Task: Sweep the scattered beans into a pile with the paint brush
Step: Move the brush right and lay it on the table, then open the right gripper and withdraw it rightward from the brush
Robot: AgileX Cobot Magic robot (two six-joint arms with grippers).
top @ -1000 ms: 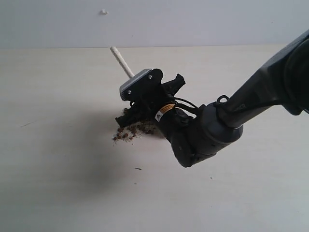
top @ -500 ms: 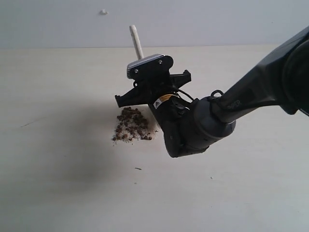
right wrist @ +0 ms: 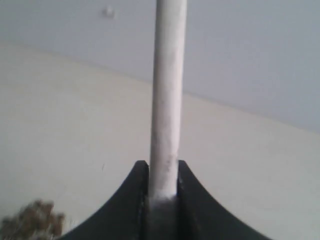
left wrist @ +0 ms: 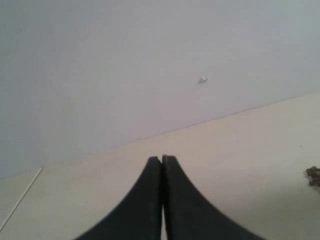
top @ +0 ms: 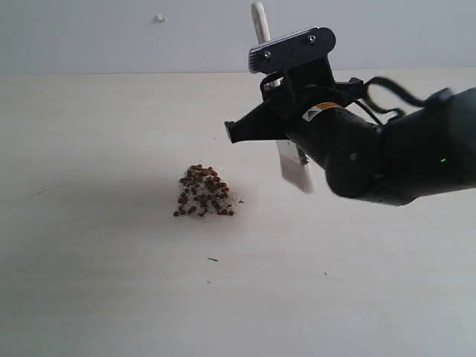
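The beans [top: 202,192] lie heaped in one small reddish-brown pile with pale crumbs on the light table [top: 89,282]. My right gripper [top: 274,89] hangs above and to the right of the pile, shut on the paint brush. The pale handle [top: 258,16] points up and the cream bristles [top: 296,171] hang clear of the table. In the right wrist view the handle [right wrist: 167,100] runs out between the shut fingers of the gripper [right wrist: 162,167], and the beans [right wrist: 35,220] show in a corner. My left gripper [left wrist: 162,159] is shut on nothing, with a few beans [left wrist: 314,175] at the frame's edge.
A lone dark speck [top: 213,259] lies on the table in front of the pile. A small white mark [top: 159,18] sits on the grey wall behind. The left arm is out of the exterior view.
My right gripper has lifted the brush off the pile and carried it up and to the right. The beans, partly hidden before, now show as one uncovered heap.
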